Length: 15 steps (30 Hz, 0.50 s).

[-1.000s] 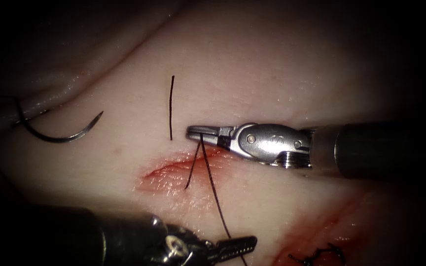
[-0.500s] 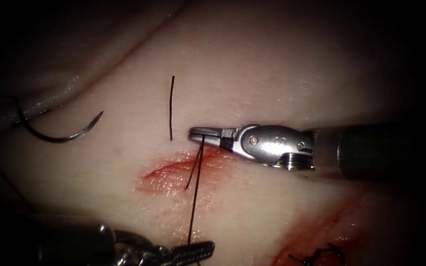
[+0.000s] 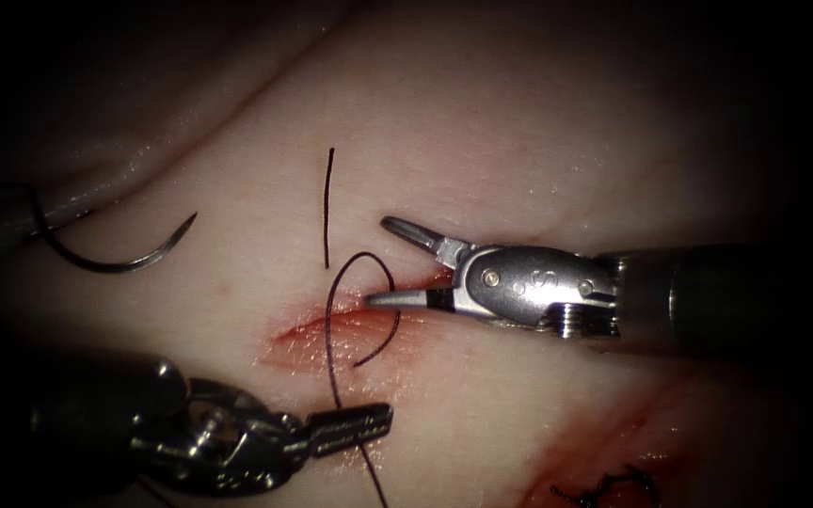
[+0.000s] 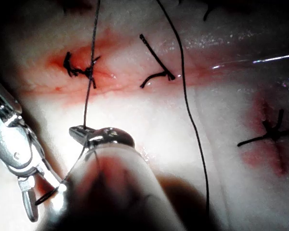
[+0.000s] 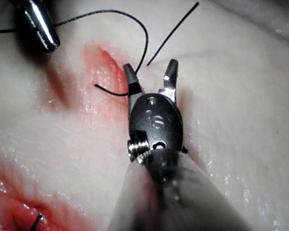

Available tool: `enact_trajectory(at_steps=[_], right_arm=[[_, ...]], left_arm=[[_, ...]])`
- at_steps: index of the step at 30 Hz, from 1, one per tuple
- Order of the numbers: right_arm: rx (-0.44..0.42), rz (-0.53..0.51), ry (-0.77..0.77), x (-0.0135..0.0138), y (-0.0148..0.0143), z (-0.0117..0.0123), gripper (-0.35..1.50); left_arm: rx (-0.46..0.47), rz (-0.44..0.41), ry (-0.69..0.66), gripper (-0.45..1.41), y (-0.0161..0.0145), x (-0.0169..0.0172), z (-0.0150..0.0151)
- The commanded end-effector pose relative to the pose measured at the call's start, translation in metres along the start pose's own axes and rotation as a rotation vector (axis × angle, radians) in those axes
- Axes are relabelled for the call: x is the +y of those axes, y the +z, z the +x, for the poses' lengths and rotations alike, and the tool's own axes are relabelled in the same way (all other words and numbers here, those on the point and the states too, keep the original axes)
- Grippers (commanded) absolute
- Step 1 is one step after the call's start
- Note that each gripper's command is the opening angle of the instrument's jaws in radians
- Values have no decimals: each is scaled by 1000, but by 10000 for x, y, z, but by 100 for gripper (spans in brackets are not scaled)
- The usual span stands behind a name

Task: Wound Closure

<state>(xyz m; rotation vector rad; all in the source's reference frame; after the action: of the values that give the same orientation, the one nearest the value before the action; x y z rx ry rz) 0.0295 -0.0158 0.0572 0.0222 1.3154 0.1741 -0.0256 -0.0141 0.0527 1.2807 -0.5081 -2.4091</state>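
Jaws of the right tool [image 3: 380,261] gape, empty; left tool [image 3: 369,423] clamps thread [image 3: 331,329] at six o'clock of the cut [image 3: 331,329]; needle [image 3: 119,254] lies free at nine. Keep tension gentle.

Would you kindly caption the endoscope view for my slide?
Open right pincer over the red cut; left pincer shut on black thread; curved steel needle lies free on pale tissue, left.

The right tool [image 3: 375,261] reaches in above the cut [image 3: 331,329], its jaws spread apart and holding nothing. The left tool [image 3: 355,430] lies below the cut, jaws closed on the thread [image 3: 331,329].
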Motion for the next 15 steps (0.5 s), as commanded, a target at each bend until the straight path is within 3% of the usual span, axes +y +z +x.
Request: enact_trajectory(at_steps=[1,10,15], right_arm=[[8,9,-39,-6,5,10,148],[-10,43,-286,-26,-3,52,143],[-113,6,-394,-19,-11,75,146]], left_arm=[[5,-4,-1,-45,9,5,1],[14,-20,-8,-45,12,-3,5],[20,-28,-20,-45,3,-14,9]])
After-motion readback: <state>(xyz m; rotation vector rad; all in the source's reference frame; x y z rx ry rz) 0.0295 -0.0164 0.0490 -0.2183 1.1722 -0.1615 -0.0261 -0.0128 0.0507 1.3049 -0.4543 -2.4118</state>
